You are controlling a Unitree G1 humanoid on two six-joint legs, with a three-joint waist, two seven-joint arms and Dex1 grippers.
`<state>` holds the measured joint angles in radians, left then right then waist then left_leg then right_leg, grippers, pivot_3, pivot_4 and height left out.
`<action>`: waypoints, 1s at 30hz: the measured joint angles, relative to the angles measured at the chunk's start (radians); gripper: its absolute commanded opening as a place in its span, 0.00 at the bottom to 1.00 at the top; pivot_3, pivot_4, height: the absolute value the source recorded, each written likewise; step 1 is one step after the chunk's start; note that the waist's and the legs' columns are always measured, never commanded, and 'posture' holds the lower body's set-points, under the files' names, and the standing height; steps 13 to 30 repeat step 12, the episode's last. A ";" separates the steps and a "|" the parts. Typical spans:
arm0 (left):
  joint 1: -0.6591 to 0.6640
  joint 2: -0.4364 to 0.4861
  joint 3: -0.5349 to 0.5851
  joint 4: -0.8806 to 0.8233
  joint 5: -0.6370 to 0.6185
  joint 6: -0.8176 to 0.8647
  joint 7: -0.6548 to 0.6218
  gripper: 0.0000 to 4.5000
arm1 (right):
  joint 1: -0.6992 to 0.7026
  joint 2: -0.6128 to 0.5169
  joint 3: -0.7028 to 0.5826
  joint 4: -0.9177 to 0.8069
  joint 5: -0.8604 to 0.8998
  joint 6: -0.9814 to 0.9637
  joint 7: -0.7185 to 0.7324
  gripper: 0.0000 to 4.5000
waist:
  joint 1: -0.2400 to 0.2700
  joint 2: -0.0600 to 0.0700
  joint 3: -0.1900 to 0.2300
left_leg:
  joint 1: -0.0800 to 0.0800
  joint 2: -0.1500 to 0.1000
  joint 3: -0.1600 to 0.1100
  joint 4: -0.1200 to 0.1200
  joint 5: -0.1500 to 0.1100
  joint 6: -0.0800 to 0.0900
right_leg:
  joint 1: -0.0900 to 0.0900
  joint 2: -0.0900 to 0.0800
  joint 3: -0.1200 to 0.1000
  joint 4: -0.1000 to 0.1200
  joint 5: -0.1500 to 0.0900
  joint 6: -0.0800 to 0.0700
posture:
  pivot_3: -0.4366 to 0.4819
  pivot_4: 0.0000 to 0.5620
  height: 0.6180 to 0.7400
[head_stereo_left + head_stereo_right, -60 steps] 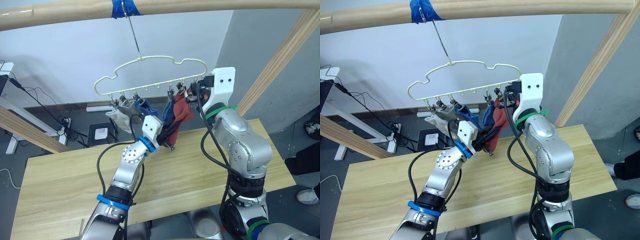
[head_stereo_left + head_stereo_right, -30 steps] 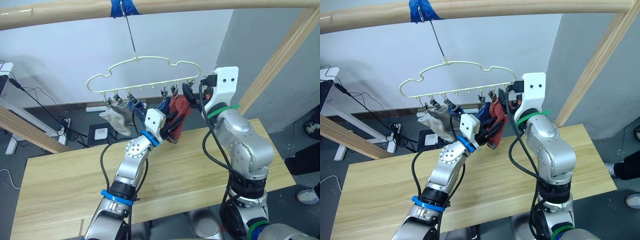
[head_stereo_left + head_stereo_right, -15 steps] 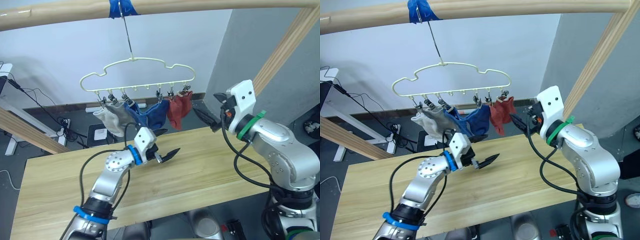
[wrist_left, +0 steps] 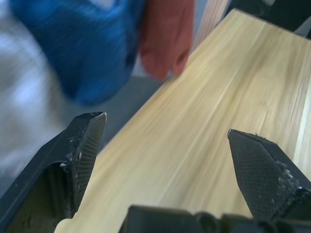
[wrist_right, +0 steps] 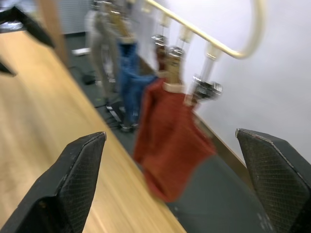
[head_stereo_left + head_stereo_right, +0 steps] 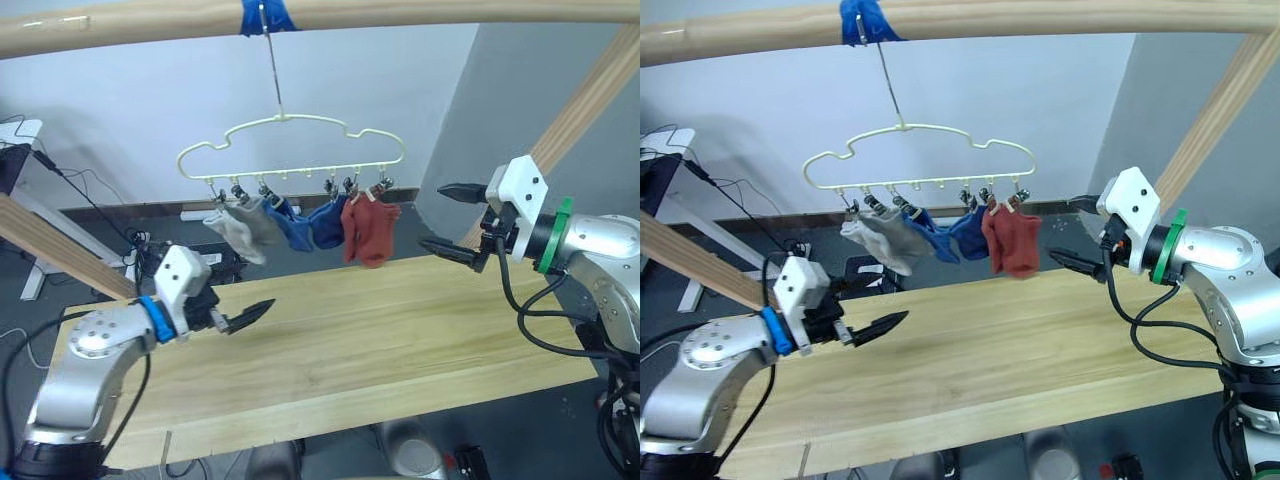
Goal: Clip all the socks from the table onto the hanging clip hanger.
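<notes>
The cream clip hanger (image 6: 290, 150) hangs by its hook from the wooden pole. Clipped along it are light grey socks (image 6: 240, 228), blue socks (image 6: 303, 224) and rust-red socks (image 6: 368, 232), all dangling above the far edge of the table (image 6: 400, 320). My left gripper (image 6: 245, 315) is open and holds nothing, low over the table's left part and apart from the socks. To the right of the red socks, my right gripper (image 6: 435, 217) is open and holds nothing. The right wrist view shows a red sock (image 5: 167, 121) under its metal clip (image 5: 206, 90).
A round wooden pole (image 6: 450, 12) with blue tape (image 6: 265, 15) carries the hanger. Slanted wooden frame poles stand at the left (image 6: 50, 250) and at the right (image 6: 585, 100). Cables and a white stand lie on the floor behind the table.
Both grippers have drawn back from the hanger. The left one has opened and moved to the left over the table, and the right one has moved off to the right. The red socks now hang free.
</notes>
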<state>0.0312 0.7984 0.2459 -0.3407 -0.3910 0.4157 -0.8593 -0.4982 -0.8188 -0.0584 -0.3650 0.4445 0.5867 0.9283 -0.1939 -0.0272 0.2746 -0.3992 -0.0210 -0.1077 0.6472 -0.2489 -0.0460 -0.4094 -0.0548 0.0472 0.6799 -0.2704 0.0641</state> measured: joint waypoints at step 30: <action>-0.023 0.049 0.103 0.100 0.013 -0.007 0.018 0.99 | -0.045 -0.031 0.025 0.142 -0.025 -0.129 0.123 1.00 | 0.064 -0.001 -0.026 | -0.001 0.000 0.000 0.000 0.001 -0.002 | -0.001 -0.001 -0.001 -0.001 0.000 0.000 | 0.33 0.21 1.00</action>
